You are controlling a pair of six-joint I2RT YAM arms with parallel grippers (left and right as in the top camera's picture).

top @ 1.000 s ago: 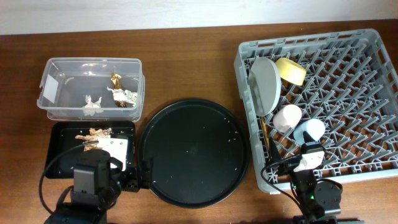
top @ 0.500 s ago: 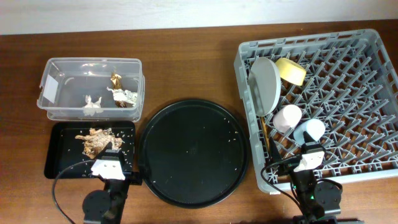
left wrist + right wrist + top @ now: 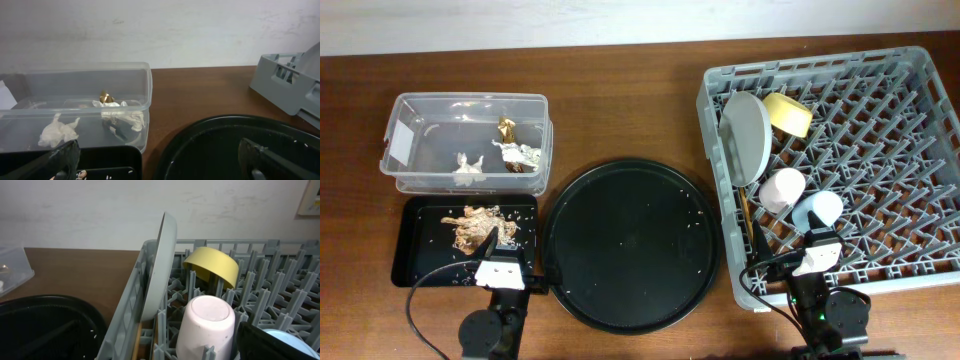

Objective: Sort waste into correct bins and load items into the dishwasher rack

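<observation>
Plate (image 3: 744, 135) on edge in rack (image 3: 880, 150), chopsticks (image 3: 745, 215) lying along left wall

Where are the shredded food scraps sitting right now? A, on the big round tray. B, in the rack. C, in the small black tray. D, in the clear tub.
C: the scraps lie inside the small black tray.
</observation>
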